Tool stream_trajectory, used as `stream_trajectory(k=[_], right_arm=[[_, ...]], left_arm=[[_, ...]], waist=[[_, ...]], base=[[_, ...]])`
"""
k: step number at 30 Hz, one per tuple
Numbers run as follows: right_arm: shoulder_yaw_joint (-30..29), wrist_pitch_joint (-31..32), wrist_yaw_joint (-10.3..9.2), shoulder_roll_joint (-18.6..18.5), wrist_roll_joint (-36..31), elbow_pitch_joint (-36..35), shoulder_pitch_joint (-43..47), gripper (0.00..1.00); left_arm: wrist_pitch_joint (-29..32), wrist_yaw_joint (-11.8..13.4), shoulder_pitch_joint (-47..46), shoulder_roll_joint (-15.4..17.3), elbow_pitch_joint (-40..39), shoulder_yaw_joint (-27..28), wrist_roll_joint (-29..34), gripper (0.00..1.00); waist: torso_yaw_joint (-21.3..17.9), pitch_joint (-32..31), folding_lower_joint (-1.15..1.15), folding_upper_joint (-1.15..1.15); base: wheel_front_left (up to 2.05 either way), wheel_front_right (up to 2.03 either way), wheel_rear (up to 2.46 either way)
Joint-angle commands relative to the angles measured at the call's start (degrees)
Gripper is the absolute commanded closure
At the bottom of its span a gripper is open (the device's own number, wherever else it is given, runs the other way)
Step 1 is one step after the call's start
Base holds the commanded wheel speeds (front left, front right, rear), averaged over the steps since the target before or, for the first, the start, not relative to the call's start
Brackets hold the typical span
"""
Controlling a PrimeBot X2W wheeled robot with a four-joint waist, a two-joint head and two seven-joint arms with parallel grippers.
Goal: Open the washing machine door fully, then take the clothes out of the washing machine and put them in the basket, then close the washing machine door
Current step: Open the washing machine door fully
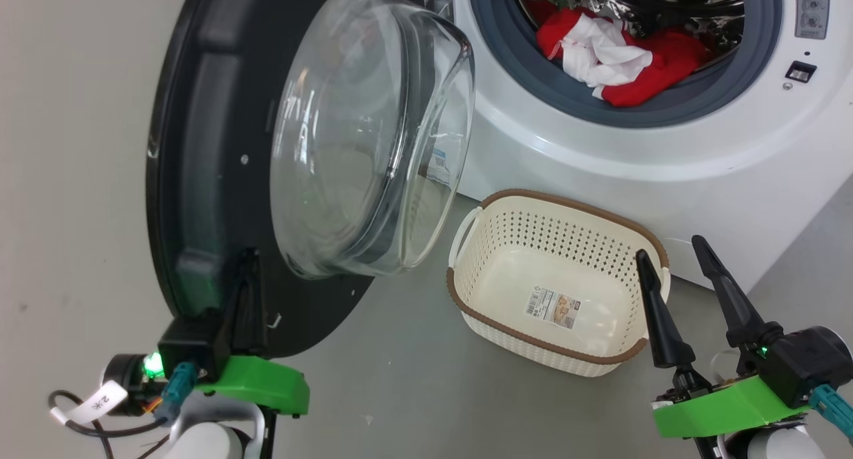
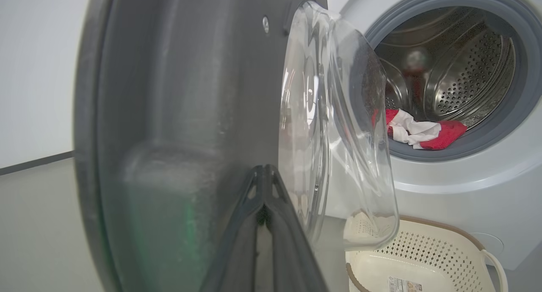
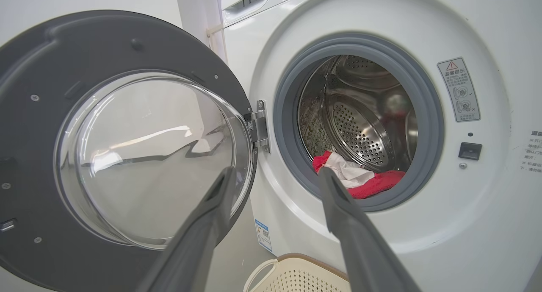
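One closed left claw (image 1: pixel 251 259) rests against the washing machine door (image 1: pixel 200 126)

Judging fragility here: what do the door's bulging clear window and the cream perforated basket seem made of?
Bulging clear window: probably glass, glossy, showing sharp reflections. Cream perforated rectangular basket: seemingly moulded plastic, matte, with regular holes and brown woven-look rim.
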Motion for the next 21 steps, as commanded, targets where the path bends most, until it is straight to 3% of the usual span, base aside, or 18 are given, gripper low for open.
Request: stream_trajectory(k=[1,21], right_arm=[[1.5,0.2,0.35,0.1,-0.8,-1.8,-0.8,0.0],[1.4,3.1,0.35,0.1,-3.4,-4.7,-1.7,0.0]], left_arm=[[-0.6,0.9,-2.2,2.3,0.0,3.2,-0.5,1.0],[-3.5,1.0,-8.2,3.3,7.0,6.9,-0.3,1.0]], waist=[[-0.1,0.4,0.0,0.0],[-0.8,4.0,0.0,0.0]], base=[[0.0,0.0,0.0],[0.0,0.0,0.0]])
